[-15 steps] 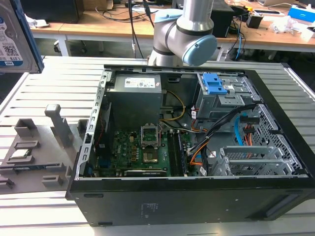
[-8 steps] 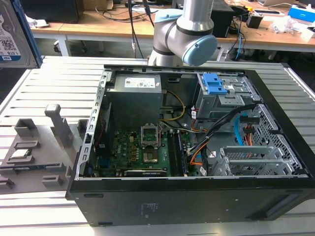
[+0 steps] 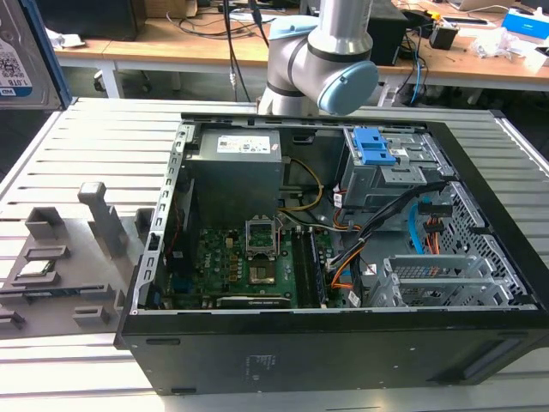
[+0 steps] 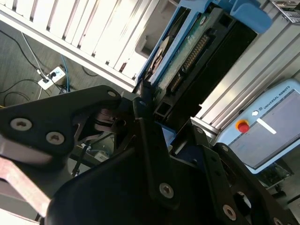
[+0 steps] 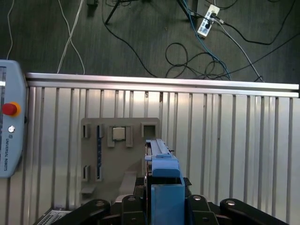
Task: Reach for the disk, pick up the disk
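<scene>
and the black two-finger gripper (image 5: 164, 186) is clamped on the disk (image 5: 162, 161), the flat silver hard drive with the bright blue plastic edge frame. in the first wrist view its fingers press on either side of that frame. the drive hangs in the air, well above the slatted aluminium table (image 5: 225, 122) and the grey moulded fixture tray (image 5: 93, 129), where a small square grey chip (image 5: 118, 133) sits in its pocket. by the look of it the reach is done and the pick-up is in hand, with the drive off the tray. that calls for a firm, level hold on a narrow edge. as for writing, the disk (image 3: 15, 51) shows a white-and-blue printed label in the exterior view. there is lettering down the grey teach pendant (image 5: 9, 131) too. neither is spelled out here.
</scene>
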Action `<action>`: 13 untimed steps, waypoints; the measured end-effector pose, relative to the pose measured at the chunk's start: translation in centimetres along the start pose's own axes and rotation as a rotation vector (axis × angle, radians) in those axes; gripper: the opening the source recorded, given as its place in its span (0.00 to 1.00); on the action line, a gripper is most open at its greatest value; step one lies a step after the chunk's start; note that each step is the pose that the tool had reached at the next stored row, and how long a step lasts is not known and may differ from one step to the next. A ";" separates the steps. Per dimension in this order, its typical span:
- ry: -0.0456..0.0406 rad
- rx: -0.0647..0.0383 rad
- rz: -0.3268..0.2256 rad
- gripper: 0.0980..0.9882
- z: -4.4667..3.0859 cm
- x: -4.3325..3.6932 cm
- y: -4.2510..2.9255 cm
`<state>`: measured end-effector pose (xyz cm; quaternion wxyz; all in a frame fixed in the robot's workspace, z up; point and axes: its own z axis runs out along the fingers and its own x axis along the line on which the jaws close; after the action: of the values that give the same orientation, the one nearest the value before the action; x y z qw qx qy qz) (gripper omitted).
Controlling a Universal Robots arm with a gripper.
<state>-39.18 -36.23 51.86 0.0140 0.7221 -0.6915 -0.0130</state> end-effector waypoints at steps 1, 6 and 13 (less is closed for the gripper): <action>0.0000 0.000 0.000 0.30 -0.12 0.00 -0.01; 0.0000 0.000 0.000 0.30 -0.91 0.00 -0.06; -0.0001 0.000 0.000 0.30 -1.82 0.00 -0.08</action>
<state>-39.04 -36.22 53.68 0.0139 0.7221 -0.6915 -0.0130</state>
